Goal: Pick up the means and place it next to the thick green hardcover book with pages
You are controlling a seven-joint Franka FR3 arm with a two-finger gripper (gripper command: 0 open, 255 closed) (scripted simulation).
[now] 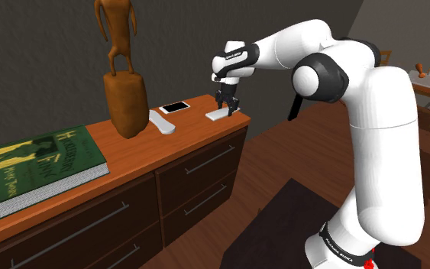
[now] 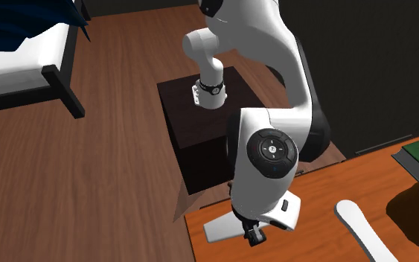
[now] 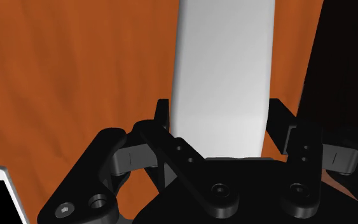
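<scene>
A flat white slab (image 1: 218, 115) lies at the far right end of the orange-brown dresser top (image 1: 198, 131). My black gripper (image 1: 227, 108) is down on it, and in the wrist view the fingers (image 3: 164, 121) press against both long sides of the slab (image 3: 225, 70), which still rests on the wood. The second exterior view has the gripper (image 2: 256, 237) over the slab (image 2: 221, 228) near the dresser's corner. The thick green book (image 1: 30, 164) lies at the near end of the dresser, at the shoulder view's left.
Between slab and book stand a tall brown statue (image 1: 125, 92), a white remote (image 1: 162, 123) and a phone (image 1: 175, 107). The dresser edge is right beside the slab. The dark stand (image 2: 200, 126) sits on the wood floor, and a bed (image 2: 21, 52) is beyond it.
</scene>
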